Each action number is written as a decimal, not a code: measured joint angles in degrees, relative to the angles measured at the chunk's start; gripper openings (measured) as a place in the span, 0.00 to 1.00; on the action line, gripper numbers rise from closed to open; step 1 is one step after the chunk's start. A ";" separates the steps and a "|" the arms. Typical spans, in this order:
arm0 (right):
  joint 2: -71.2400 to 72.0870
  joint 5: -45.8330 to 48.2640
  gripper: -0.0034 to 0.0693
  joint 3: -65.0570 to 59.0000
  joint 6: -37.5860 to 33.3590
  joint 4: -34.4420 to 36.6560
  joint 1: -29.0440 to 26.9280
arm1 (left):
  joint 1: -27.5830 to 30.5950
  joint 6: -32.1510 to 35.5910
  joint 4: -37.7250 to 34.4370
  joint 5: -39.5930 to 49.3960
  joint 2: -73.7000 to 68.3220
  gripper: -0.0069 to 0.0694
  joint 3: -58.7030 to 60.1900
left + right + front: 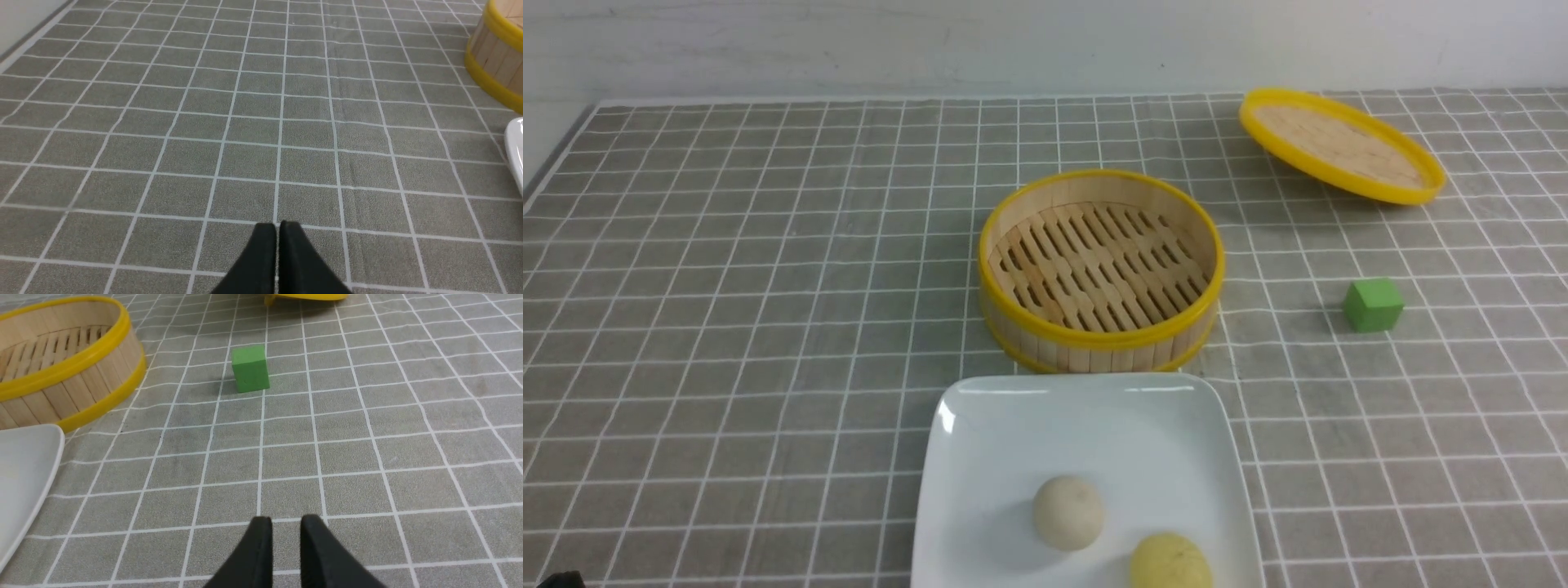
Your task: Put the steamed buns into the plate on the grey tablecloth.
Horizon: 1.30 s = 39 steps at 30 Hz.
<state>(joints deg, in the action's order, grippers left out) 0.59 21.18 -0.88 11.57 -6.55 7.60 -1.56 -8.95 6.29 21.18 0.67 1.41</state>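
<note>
Two steamed buns lie in the white square plate [1013, 425] at the near edge of the grey tablecloth [768, 286]: an off-white bun [1068, 512] and, nearer and to its right, a pale yellow bun [1170, 562]. My left gripper [278, 225] hovers over bare cloth to the left of the plate [515, 147], its fingertips pressed together, holding nothing. My right gripper [286, 520] is over bare cloth right of the plate [24, 469], with a narrow gap between its fingers and nothing in it. Neither gripper shows in the front view.
An empty bamboo steamer [1094, 339] stands just behind the plate, also seen as the steamer [496, 53] and the steamer [61, 367] from the wrists. Its lid [1339, 145] rests tilted at the far right. A green cube [1373, 305] sits right of the steamer, ahead of my right gripper as the cube [250, 368].
</note>
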 joint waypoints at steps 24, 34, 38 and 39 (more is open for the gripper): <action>0.00 0.05 0.27 0.00 0.00 0.00 0.00 | 0.00 0.00 0.33 -0.01 0.01 0.16 0.00; 0.00 0.05 0.28 0.00 0.00 0.00 0.00 | 0.00 0.00 0.46 0.01 0.01 0.18 0.00; 0.00 0.05 0.29 0.00 0.00 0.00 0.00 | 0.00 0.00 0.46 0.01 0.01 0.19 0.00; 0.00 0.05 0.29 0.00 0.00 0.00 0.00 | 0.00 0.00 0.46 0.01 0.01 0.19 0.00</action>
<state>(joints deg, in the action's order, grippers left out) 0.59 21.22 -0.88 11.57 -6.55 7.60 -1.56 -8.95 6.75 21.19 0.68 1.41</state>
